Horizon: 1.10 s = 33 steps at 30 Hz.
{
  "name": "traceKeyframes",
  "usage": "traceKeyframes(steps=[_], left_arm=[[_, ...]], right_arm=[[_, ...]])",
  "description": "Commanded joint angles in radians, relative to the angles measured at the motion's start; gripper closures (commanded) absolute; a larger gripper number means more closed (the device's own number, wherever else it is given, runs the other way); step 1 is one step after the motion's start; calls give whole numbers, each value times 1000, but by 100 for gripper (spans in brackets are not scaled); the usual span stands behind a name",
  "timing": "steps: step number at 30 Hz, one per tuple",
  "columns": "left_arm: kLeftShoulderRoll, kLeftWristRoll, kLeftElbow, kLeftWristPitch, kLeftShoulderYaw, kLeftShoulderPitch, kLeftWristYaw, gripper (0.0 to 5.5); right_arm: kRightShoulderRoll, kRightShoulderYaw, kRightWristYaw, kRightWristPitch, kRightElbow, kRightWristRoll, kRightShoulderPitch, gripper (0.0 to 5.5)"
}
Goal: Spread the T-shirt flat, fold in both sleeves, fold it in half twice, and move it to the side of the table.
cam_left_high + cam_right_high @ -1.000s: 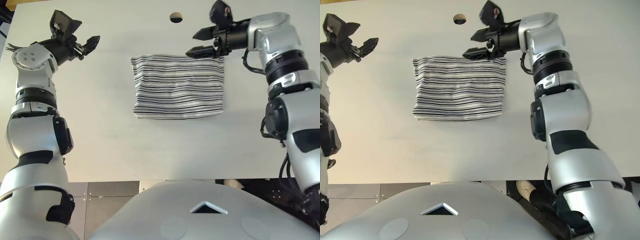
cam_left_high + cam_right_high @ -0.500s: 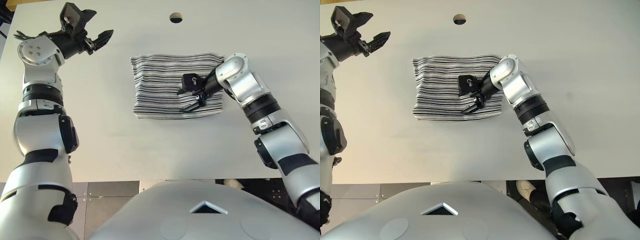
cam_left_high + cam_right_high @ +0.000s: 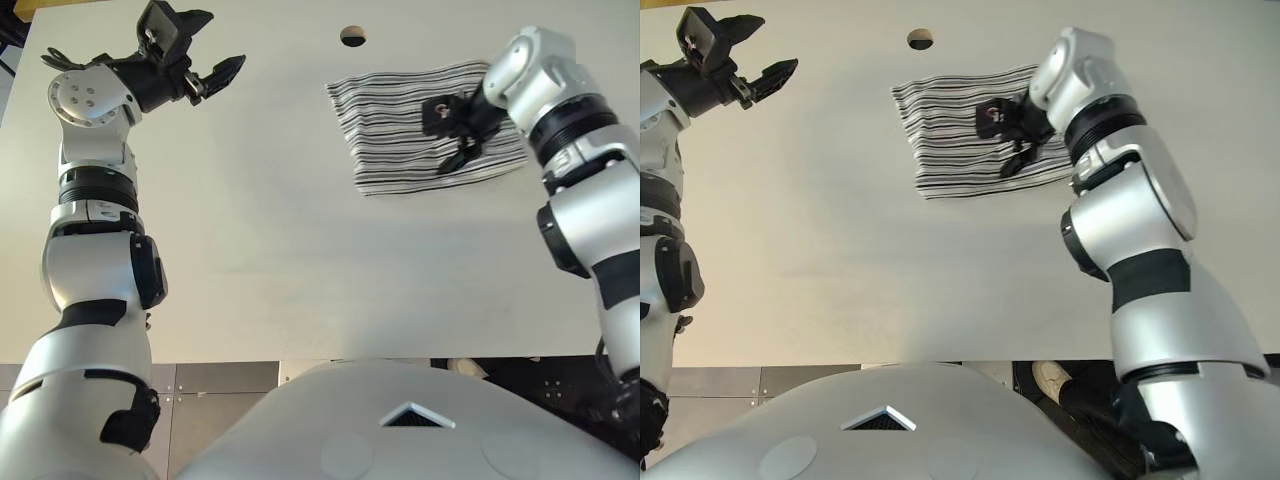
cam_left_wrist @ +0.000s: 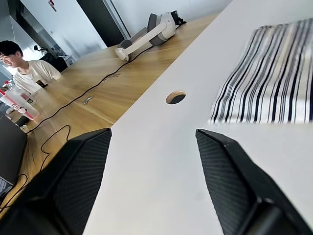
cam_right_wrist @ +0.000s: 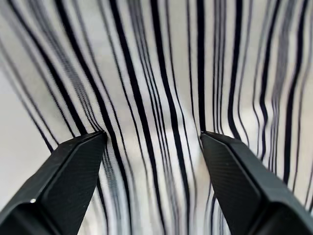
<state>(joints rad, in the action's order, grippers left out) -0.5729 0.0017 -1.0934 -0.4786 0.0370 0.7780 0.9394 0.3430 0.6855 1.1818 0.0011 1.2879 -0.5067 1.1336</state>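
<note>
Although the T-shirt (image 3: 400, 110) already looks folded down to a small striped block, the move to the table's side may not be finished.
The block lies a little askew at about 1 o'clock on the table (image 3: 250, 250), just past the hole (image 3: 351, 36) at 12. The right gripper (image 3: 455, 158) rests on its top with fingers (image 5: 73, 186) spread apart, pressing rather than pinching. The left gripper (image 3: 222, 75) hangs at about 10 o'clock, fingers apart and empty. Spreading, sleeves and both halvings seem done. What looks left is nudging the block farther toward 3 o'clock if needed, then lifting away.
</note>
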Motion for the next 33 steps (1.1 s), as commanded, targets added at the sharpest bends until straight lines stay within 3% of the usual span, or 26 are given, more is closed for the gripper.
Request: traceKeyframes(steps=[1, 3, 8, 16, 33], left_arm=[[5, -5, 18, 15, -8, -9, 16, 229], [8, -2, 19, 17, -10, -8, 14, 229], [18, 9, 11, 26, -21, 2, 13, 229], [25, 6, -1, 43, -34, 26, 26, 229], [43, -16, 20, 40, -26, 12, 62, 229]], right_arm=[[74, 67, -115, -53, 54, -123, -18, 195], [92, 68, -142, -93, 61, -145, -19, 195], [108, -72, -113, -91, 67, -59, 78, 195], [116, -230, -137, 26, 76, 20, 208, 195], [-67, -401, -360, 182, 81, 126, -82, 195]])
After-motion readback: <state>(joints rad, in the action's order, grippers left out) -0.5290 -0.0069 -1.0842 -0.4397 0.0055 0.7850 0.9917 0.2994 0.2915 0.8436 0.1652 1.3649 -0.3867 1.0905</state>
